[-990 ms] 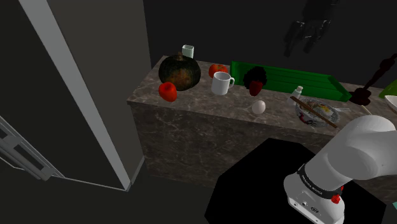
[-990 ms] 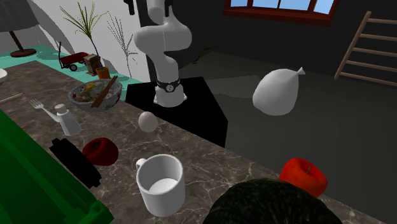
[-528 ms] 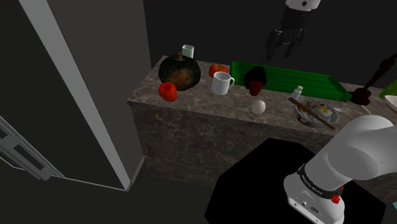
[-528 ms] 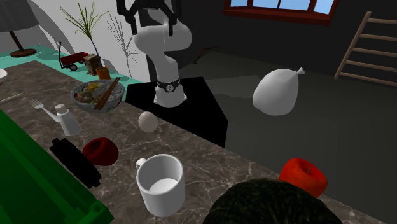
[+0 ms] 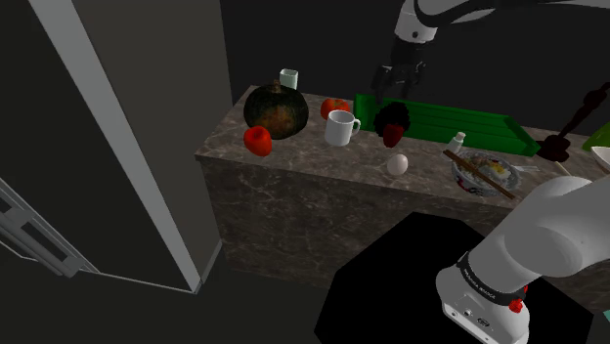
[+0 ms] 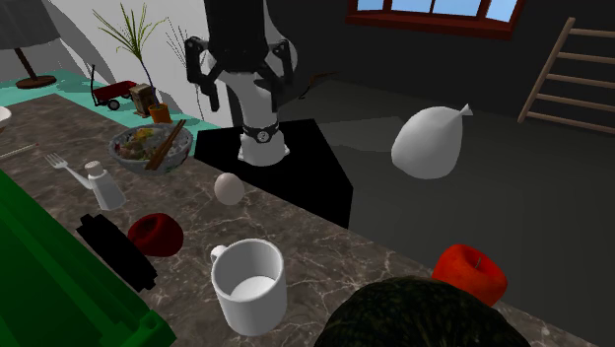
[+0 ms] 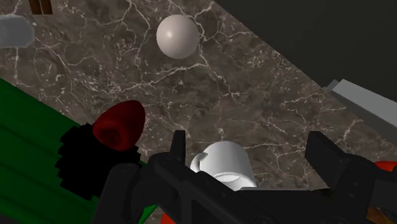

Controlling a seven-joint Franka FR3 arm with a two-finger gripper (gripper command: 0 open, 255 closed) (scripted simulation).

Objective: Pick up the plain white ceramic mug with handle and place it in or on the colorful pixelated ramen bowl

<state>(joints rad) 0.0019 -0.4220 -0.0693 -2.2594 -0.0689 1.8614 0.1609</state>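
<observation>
The white mug stands upright on the marble-patterned worktop, its mouth open and empty in the second exterior view. The black gripper hangs in the air above the mug, touching nothing, with its two fingers spread well apart. In the wrist view the mug shows between those fingers, far below them. Near the mug lies a dark red piece against a black toothed thing, both at the edge of a green tray. A pale egg lies farther from the mug. Beyond the egg, well apart from the mug, sits the patterned bowl with sticks across it. A dark round gourd stands near the mug on its other side.
</observation>
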